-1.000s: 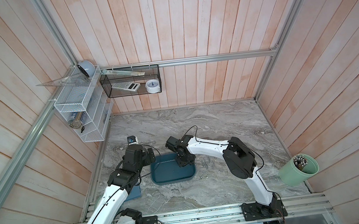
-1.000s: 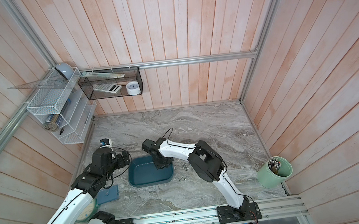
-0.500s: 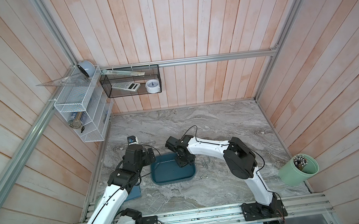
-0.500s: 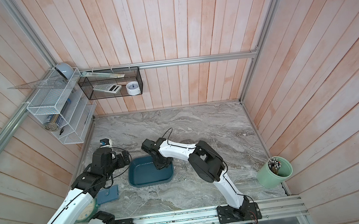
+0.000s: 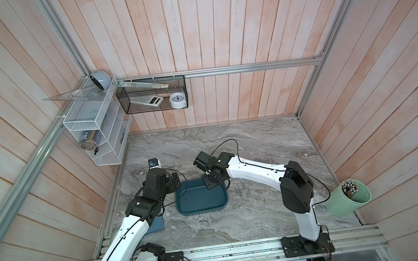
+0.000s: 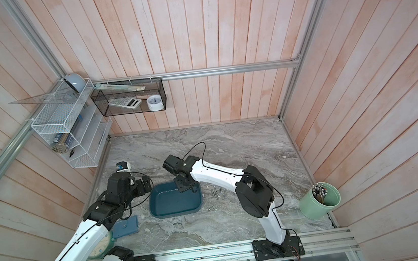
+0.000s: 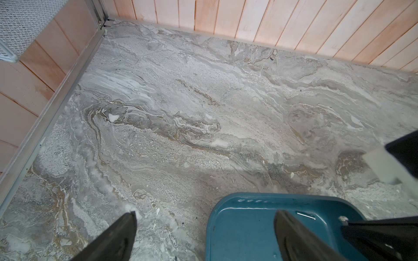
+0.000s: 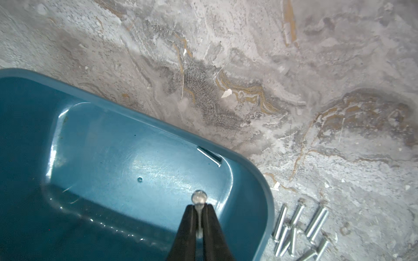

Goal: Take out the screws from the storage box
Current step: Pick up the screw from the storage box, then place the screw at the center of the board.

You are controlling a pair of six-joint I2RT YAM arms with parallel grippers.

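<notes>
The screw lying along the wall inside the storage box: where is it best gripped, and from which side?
The screw lies flat at the foot of a wall of the storage box. Probably grip mid-shaft from above, leaning in from the box's middle; the wall side leaves a finger little room.

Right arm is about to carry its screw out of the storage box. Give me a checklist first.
1. Grip: right pincer shut on the held screw, ok.
2. Hold on the shaft, head past the tips: ok.
3. Held screw off the storage box floor: cannot tell.
4. Drop spot: bare table beside the loose screws, ok.
5. Path: left pincer open on the box's opposite side, off that path, ok.
6. Box emptied: not ok, another screw lies against its wall.
</notes>
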